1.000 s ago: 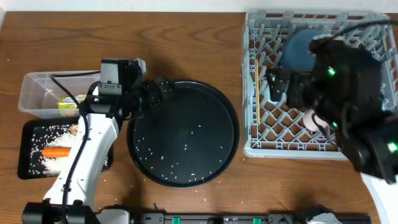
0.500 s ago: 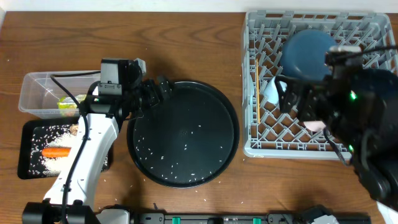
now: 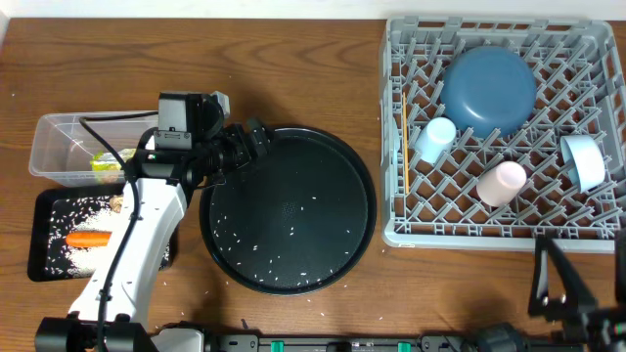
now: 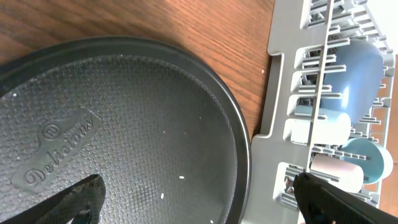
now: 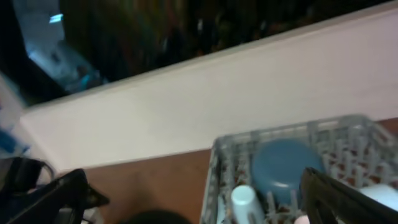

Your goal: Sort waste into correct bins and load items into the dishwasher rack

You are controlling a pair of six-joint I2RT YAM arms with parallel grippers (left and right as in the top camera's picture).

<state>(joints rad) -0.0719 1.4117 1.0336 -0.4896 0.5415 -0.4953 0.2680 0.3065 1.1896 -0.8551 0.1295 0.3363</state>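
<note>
Left gripper: the left gripper has its jaws spread as wide as they go, with nothing between them. It hovers over the far-left rim of the large round black tray. The wrist view shows the tray, its rim and the rack's wall between its fingers. It does not touch the tray.
Right gripper: the right gripper is at the near-right edge of the overhead view, just outside the rack's near wall. Its jaws are wide apart and empty.
Rack: the large square grey plastic lattice dishwasher rack sits at the right of the brown wooden table.
Chopsticks: the thin wooden chopsticks lie inside the rack along its left wall, long axis running far to near.
Plate: the large dark-blue plate is in the far middle of the rack, rounded underside up.
Cups: the small light-blue cup lies on its side just left of the plate. The small pink cup lies on its side nearer the front, slanting near-left to far-right.
Bowl: the pale-blue bowl stands on edge by the right wall.
Bins: the clear rectangular plastic tub at far left holds the yellow-green snack wrapper. Just beside it, on the near side, the shallow black rectangular tray holds the orange carrot, long axis left to right, among loose white rice grains.
Round tray: more grains are scattered on it.
</note>
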